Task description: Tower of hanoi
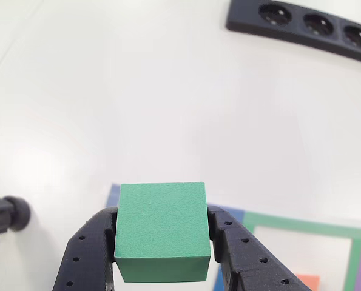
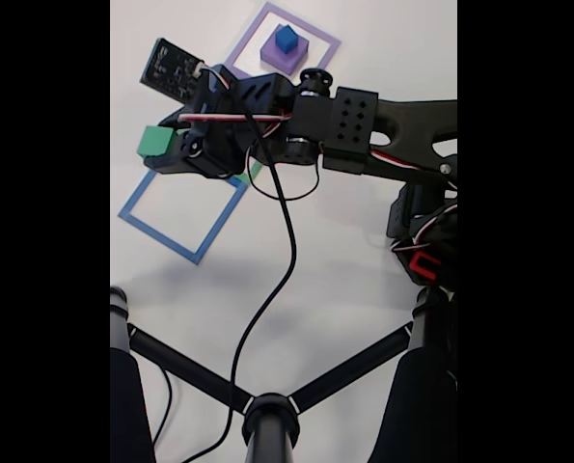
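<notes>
A green cube (image 1: 162,239) sits clamped between my black gripper (image 1: 162,242) fingers, held above the white table. In the fixed view the gripper (image 2: 163,147) carries that green cube (image 2: 152,142) over the far edge of the blue square outline (image 2: 182,216). A small dark blue cube (image 2: 286,39) rests on top of the purple cube (image 2: 285,56) inside the purple square outline (image 2: 317,39). An orange cube's corner (image 1: 308,282) peeks out inside the green square outline (image 1: 301,225), mostly hidden behind my finger.
A black strip with round holes (image 1: 301,24) lies at the table's far side. Black cables (image 2: 267,299) hang from the arm. A black tripod stand (image 2: 267,415) fills the near side of the fixed view. A black knob (image 1: 13,213) sits at left.
</notes>
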Motion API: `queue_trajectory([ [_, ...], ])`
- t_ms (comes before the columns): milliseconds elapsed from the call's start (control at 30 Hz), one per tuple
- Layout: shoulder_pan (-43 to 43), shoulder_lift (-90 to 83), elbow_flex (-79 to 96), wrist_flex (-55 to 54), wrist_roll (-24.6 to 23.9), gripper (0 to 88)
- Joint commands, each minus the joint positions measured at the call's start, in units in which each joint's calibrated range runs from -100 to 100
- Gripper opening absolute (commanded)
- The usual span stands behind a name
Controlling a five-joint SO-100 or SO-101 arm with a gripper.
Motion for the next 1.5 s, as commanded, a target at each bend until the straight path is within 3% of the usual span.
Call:
queue_trajectory([
  [0,1.43,-3.11,-21.36,22.90,-5.13,8.4],
  [100,1.74,-1.59,-34.90,35.36,-8.81,8.4],
  [333,2.81,-0.71,-51.25,50.98,-11.38,8.5],
  [533,6.01,-1.67,-51.89,55.84,-12.67,8.3],
  [700,9.13,-4.39,-43.08,53.81,-10.09,8.2],
  [867,12.79,-10.08,-26.45,45.48,-3.11,8.3],
  [1067,17.06,-20.82,2.45,24.84,10.50,8.4],
  [1233,19.81,-26.83,27.80,1.85,11.23,8.6],
  [1467,20.34,-24.34,47.15,-25.99,11.23,8.6],
])
